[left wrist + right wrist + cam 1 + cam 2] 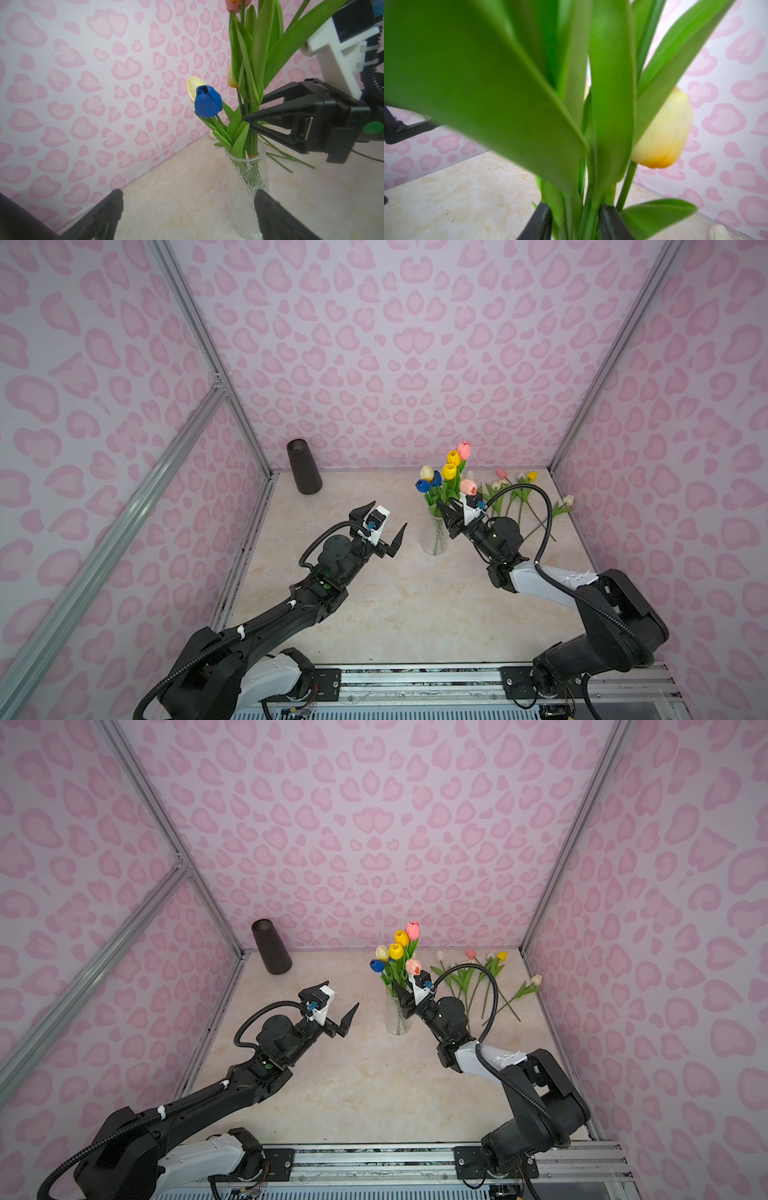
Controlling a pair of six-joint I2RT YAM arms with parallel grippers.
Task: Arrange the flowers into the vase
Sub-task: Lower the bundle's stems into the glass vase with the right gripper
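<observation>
Booth walls (pixel 395 344): lilac with a pink heart print, aluminium posts (pixel 203 339) at the corners. Surface (pixel 395 614): cream, marble-look, a few dark specks. Clear ribbed glass vase (pixel 435 537) upright toward the back. Standing tulips (pixel 451 470) in it: yellow, pink, blue, cream. Loose tulips (pixel 523 499) lie flat to the right of the vase. Black tapered vessel (pixel 304 467) well left of the vase, by the back wall. Right claw (pixel 446 521) part-spread around the stems just above the vase mouth; contact unclear. Left claw (pixel 389 514) spread wide, left of the vase.

Black arms (pixel 266 618), white shells (pixel 548 578), ribbed cables (pixel 187 659); left claw (pixel 389 514) black, pointed.
</observation>
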